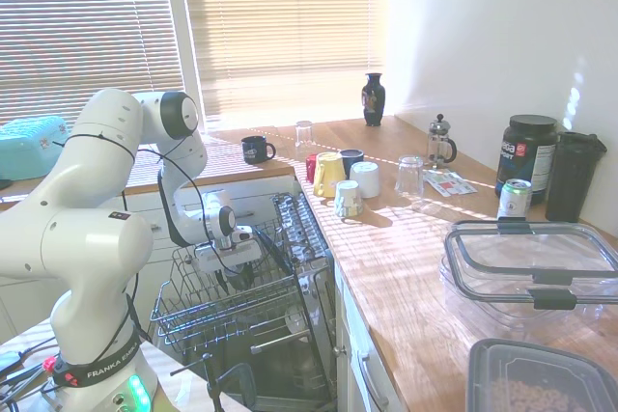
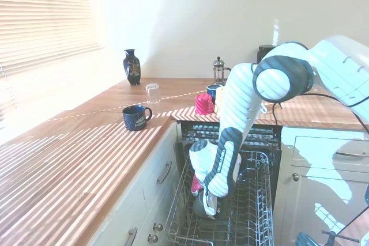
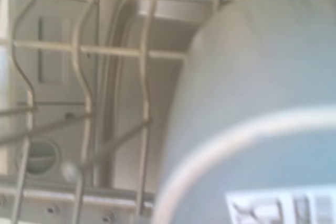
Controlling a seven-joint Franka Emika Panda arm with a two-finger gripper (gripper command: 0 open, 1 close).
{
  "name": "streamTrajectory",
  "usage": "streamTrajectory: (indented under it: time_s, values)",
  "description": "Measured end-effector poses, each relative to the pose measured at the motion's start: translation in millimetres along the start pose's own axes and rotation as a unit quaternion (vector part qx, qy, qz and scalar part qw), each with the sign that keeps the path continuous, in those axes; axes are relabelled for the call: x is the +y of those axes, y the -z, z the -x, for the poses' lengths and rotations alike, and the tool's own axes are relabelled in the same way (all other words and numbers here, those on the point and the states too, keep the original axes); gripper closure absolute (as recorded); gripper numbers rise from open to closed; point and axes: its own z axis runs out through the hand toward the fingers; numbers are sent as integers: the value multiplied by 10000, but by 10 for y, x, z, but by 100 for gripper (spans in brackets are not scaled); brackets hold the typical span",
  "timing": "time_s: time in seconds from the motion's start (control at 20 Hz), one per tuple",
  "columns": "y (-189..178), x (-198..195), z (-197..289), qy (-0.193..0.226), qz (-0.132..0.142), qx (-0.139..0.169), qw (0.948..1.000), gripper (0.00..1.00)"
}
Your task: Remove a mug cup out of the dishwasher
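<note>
— Where is your pincer?

— My pincer (image 2: 210, 210) is down inside the pulled-out upper rack (image 2: 253, 223) of the dishwasher (image 1: 290, 335), between the wire walls. In the first exterior view my wrist sits over the middle of the basket, and the fingertips are hidden by wrist and wires.

— And the mug cup?

— The mug cup (image 3: 252, 129) fills the right of my wrist view, very close and blurred: a grey rounded body with a pale rim and a bit of label at the bottom edge. Behind it run the rack's wires and the grey inner wall. From the second exterior view a dark round shape lies directly under my pincer in the rack, touching or nearly so.

— Are you gripping it?

— I cannot tell. Neither outside view shows my fingers clearly, so released or clenched is unknown.

— What's on the surface?

— A navy mug (image 1: 257, 149), a yellow mug (image 1: 328, 174), a white cup (image 1: 365, 179), upturned glasses, a dark vase (image 1: 374, 98) and a French press (image 1: 440, 141), all well apart from me.
</note>
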Motion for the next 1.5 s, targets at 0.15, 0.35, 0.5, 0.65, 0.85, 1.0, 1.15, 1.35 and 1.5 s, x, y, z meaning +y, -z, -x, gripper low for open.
streamTrajectory:
  time_s: [0.15, 0.35, 0.5, 0.65, 0.85, 1.0, 1.15, 1.35, 1.5]
  values:
    - [9, 13, -24, -66, -17, 7, 10000, 100]
    - [2, 34, -27, -130, -9, -25, 9999, 100]
    - [-26, 44, -15, -159, 2, -61, 9999, 100]
    - [-81, 45, 5, -206, -11, -85, 9998, 100]
    - [-97, 41, 7, -241, -29, -82, 9997, 100]
    - [-81, 35, -9, -286, -55, -66, 9996, 100]
    - [-66, 7, -4, -279, -49, -49, 9996, 100]
    - [10, -69, 28, -236, -4, 13, 9997, 100]
    - [139, -74, 120, -250, 44, 55, 9997, 100]
